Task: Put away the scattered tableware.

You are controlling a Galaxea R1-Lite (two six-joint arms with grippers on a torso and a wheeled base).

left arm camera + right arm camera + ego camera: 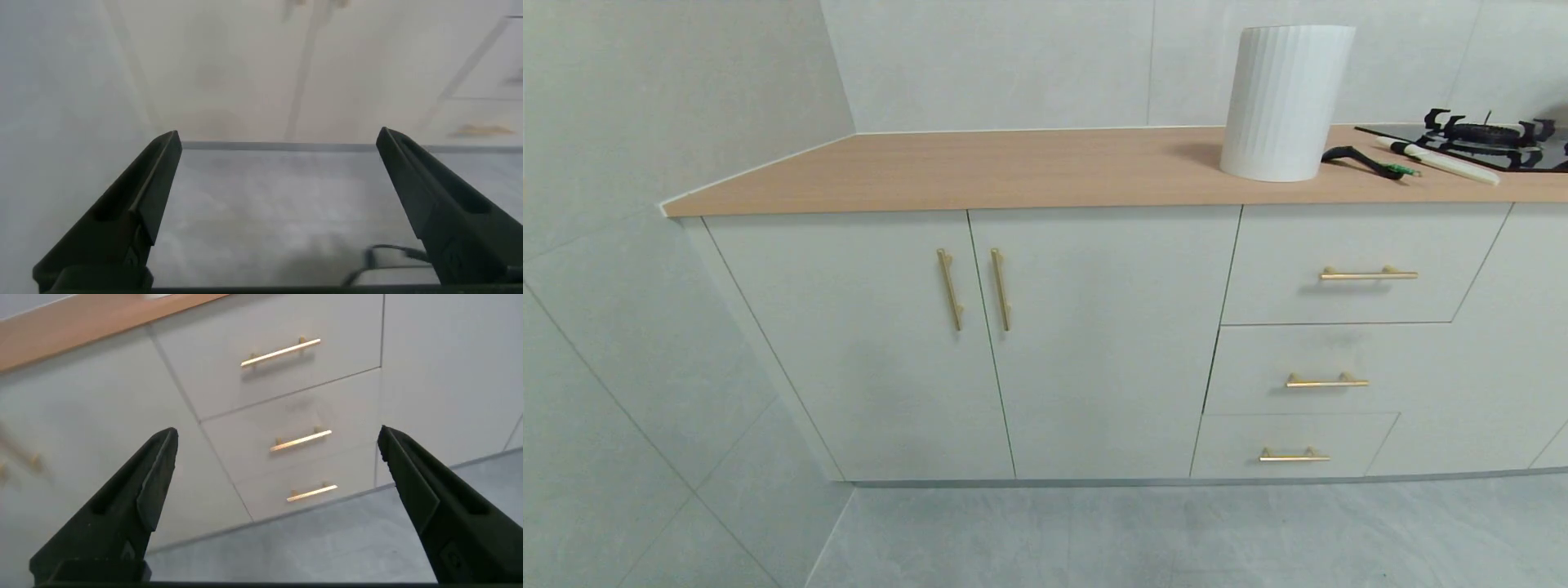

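Note:
On the wooden countertop (980, 167) at the far right lie two utensils: a black one with a green tip (1368, 162) and a long cream-white one (1441, 162). Just to their left stands a tall white ribbed container (1284, 102). My left gripper (278, 140) is open and holds nothing; it hangs low over the grey floor (270, 212), facing the cabinet base. My right gripper (276, 434) is open too, with nothing between its fingers, and faces the stack of three drawers (286, 396). Both grippers are well below the countertop and far from the utensils.
A black gas hob (1490, 137) sits at the counter's right end. Below are two cabinet doors with gold handles (976, 290) and three drawers with gold handles (1368, 274). A tiled wall (621, 245) closes the left side. The grey floor (1176, 531) lies in front.

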